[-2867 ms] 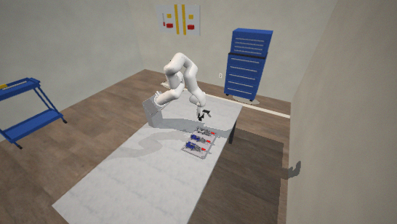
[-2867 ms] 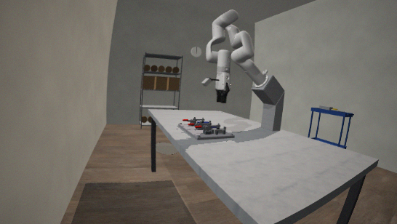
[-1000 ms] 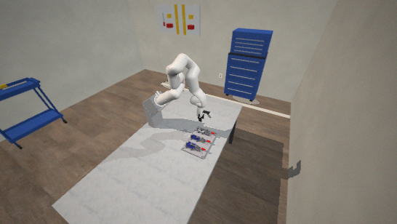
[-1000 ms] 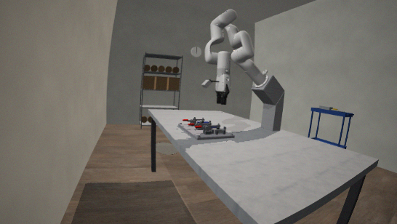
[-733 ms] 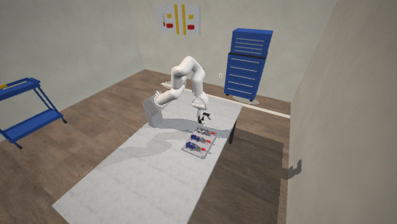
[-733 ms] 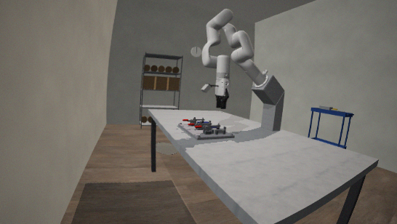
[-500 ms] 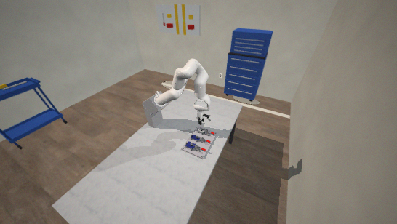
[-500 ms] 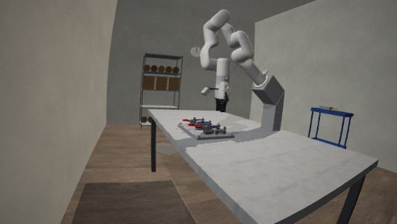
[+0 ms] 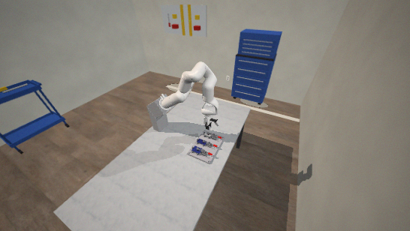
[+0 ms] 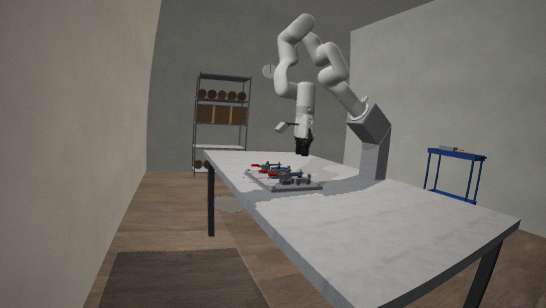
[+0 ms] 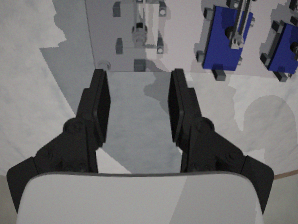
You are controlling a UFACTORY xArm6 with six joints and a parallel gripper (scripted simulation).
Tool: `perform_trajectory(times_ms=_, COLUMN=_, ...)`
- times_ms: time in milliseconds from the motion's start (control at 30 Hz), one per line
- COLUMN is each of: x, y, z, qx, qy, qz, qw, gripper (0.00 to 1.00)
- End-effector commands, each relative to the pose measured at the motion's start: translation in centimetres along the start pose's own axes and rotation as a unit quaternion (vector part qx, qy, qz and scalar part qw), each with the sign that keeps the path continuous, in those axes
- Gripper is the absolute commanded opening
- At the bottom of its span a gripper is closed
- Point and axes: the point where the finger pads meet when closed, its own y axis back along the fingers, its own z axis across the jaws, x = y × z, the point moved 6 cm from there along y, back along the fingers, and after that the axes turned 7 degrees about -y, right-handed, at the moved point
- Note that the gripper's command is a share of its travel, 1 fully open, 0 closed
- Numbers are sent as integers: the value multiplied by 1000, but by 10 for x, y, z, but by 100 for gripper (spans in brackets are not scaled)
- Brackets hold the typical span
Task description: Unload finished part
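A grey fixture plate (image 9: 206,147) lies near the table's right edge and holds three clamped parts in a row. The grey finished part (image 9: 209,135) sits in the nest nearest the arm; in the wrist view (image 11: 140,26) it lies straight ahead of the fingers. Two blue blanks (image 9: 203,142) (image 9: 195,151) sit in the other nests, and the wrist view shows them to the right (image 11: 226,36) (image 11: 282,46). Each nest has a clamp with a red handle (image 9: 218,138). My gripper (image 11: 139,84) hangs above the table just short of the grey part, half open with nothing between the fingers; it also shows in the top and exterior views (image 9: 209,127) (image 10: 302,149).
The arm's grey base pedestal (image 9: 158,116) stands on the table's left side. The fixture (image 10: 282,179) sits close to the table's edge. A blue tool cabinet (image 9: 256,67), a blue cart (image 9: 26,110) and a shelf (image 10: 221,122) stand on the floor away from the table.
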Motion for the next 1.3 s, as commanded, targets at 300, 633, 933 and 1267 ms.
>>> perform_trajectory(times_ms=300, x=64, y=0, z=-8, qx=0, qy=0, qz=1, qw=1000, gripper=47)
perform_trajectory(times_ms=633, x=108, y=0, z=-13, qx=0, qy=0, qz=1, qw=1000, gripper=47)
perform_trajectory(times_ms=933, x=122, y=0, z=-15, qx=0, qy=0, qz=1, qw=1000, gripper=47)
perform_trajectory(times_ms=1267, x=122, y=-5, z=-15, qx=0, qy=0, qz=1, qw=1000, gripper=47)
